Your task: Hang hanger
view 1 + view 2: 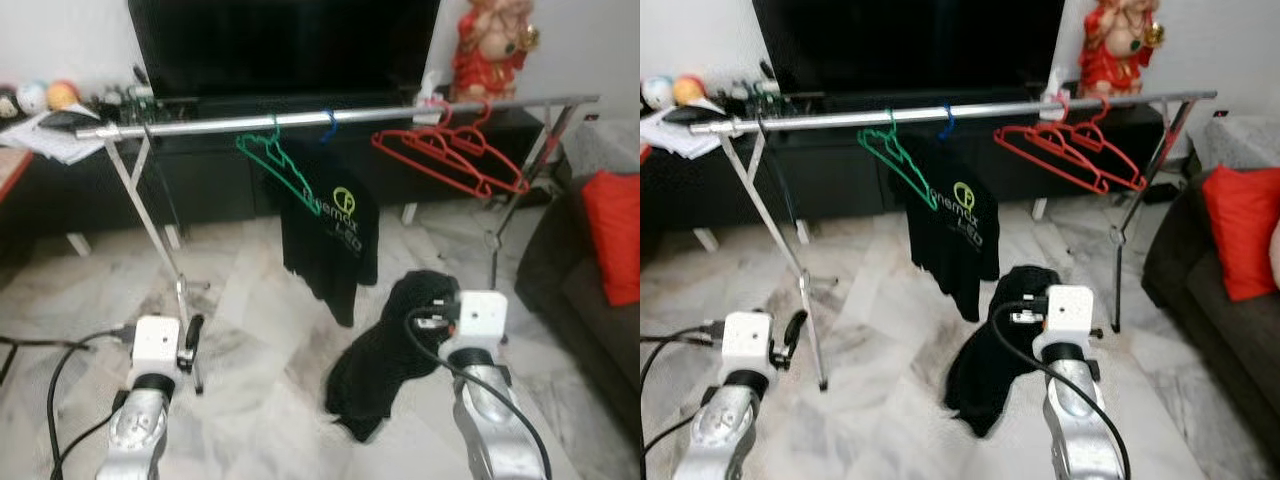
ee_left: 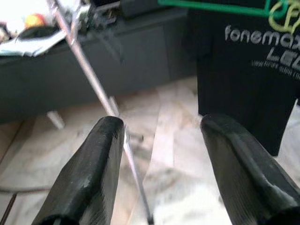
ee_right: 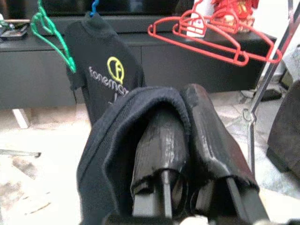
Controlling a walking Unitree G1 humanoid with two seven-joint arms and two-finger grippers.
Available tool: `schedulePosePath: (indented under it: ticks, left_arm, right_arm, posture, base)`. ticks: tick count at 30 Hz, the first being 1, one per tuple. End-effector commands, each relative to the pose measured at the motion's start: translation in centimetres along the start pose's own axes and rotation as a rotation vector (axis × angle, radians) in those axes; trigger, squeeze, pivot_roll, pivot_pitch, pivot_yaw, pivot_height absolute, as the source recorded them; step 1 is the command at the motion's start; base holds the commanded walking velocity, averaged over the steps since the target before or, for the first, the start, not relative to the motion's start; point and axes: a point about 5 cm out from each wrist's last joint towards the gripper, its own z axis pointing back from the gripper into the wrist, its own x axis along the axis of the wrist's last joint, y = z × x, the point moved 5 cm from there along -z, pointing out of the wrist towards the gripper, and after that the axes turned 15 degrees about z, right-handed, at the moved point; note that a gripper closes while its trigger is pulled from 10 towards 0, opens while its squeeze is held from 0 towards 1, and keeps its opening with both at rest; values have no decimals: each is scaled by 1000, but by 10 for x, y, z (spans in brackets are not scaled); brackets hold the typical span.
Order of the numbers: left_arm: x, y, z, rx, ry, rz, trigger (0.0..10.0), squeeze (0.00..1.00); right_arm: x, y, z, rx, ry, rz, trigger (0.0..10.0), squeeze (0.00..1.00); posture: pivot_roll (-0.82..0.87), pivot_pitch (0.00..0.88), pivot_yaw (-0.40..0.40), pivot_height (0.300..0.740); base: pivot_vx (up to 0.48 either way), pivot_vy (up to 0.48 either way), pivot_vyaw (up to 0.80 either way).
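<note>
A silver clothes rail (image 1: 300, 118) crosses the room ahead of me. On it hang an empty green hanger (image 1: 275, 165), a blue hanger (image 1: 327, 124) carrying a black printed T-shirt (image 1: 335, 230), and two empty red hangers (image 1: 450, 155). My right gripper (image 3: 180, 112) is shut on a black garment (image 1: 385, 360), which drapes over its fingers and hangs down above the floor, below the rail and right of the T-shirt. My left gripper (image 2: 161, 126) is open and holds nothing, low beside the rail's left leg (image 2: 96, 89).
Behind the rail stand a large dark TV (image 1: 280, 45) on a low black cabinet (image 1: 220, 180) and a red figurine (image 1: 492, 45). A dark sofa with a red cushion (image 1: 612, 235) is at the right. The rack's slanted legs (image 1: 160, 250) meet the marble floor.
</note>
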Motion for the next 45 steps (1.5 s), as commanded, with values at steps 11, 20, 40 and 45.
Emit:
schedulePosePath:
  ticks: [11,20,40,45]
  left_arm:
    - [-5,-8,0,-7,23,5,10000,0]
    - [-7,-6,0,10,38,21,10000,0]
    - [-9,-9,-1,-3,50,-10,10000,0]
    - [-9,-10,-2,-3,48,-10,10000,0]
  right_arm:
    - [2,-14,0,-40,-17,2,10000,0]
    - [1,-17,0,-46,-11,-2,10000,0]
    - [3,-16,-1,-37,-19,8,10000,0]
    - [4,-15,-2,-34,-20,8,10000,0]
  posture:
    - [-102,0,-22,740]
    - [-102,0,-25,740]
    - [-104,0,-28,740]
    - [-102,0,-30,740]
  base:
    - [357,0,677]
    - [0,0,0]
    - [0,-253,0]
    - [0,-367,0]
